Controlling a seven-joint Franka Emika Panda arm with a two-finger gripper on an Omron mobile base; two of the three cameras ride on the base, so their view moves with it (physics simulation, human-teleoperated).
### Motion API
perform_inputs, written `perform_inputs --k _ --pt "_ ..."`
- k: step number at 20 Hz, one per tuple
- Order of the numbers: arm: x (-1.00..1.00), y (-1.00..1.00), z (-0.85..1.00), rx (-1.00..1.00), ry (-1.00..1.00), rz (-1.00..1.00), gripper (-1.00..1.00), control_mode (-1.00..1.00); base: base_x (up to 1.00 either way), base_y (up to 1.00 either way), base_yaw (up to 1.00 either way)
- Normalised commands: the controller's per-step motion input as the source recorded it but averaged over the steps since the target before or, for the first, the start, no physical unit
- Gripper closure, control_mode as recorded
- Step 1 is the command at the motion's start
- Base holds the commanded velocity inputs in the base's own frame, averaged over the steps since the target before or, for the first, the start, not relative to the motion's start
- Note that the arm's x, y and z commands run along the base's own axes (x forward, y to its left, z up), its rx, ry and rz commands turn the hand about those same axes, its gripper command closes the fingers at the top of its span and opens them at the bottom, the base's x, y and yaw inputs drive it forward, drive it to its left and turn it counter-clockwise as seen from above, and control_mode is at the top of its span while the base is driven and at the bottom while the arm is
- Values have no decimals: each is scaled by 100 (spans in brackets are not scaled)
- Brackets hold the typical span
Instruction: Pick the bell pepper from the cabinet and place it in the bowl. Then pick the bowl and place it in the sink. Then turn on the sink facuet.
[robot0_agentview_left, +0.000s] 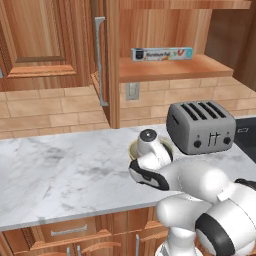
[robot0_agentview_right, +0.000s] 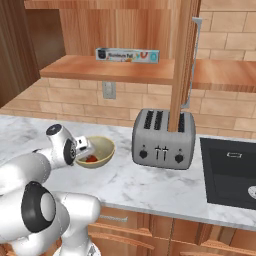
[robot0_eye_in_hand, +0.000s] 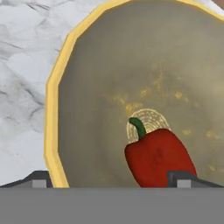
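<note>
The red bell pepper (robot0_eye_in_hand: 159, 157) with its green stem lies inside the beige-yellow bowl (robot0_eye_in_hand: 54, 109), close to the middle of the olive bottom. My gripper (robot0_eye_in_hand: 109, 181) hangs open just above the bowl, one fingertip over the rim and the other over the pepper, holding nothing. In the right base view the bowl (robot0_agentview_right: 104, 149) stands on the marble counter left of the toaster, with the pepper (robot0_agentview_right: 91, 159) showing beside my gripper (robot0_agentview_right: 86, 151). The cabinet (robot0_agentview_right: 115, 67) stands open above, its door (robot0_agentview_left: 100, 60) swung out. The black sink (robot0_agentview_right: 230, 170) is at the right. The sink faucet is out of view.
A grey toaster (robot0_agentview_right: 162, 132) stands between the bowl and the sink. A foil box (robot0_agentview_right: 127, 55) lies on the cabinet shelf. The open door edge (robot0_agentview_right: 182, 60) hangs over the toaster. Bare marble counter (robot0_agentview_left: 60, 170) stretches to the left.
</note>
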Motion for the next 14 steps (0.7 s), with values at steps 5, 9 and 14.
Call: perform_inputs --k 5,9,14 --pt "0 0 -26 -4 3 0 -100 -100 0 0 0" --pt "0 0 -23 0 3 0 -100 -100 0 0 0" --pt "0 -11 -26 0 1 0 100 -100 0 0 0"
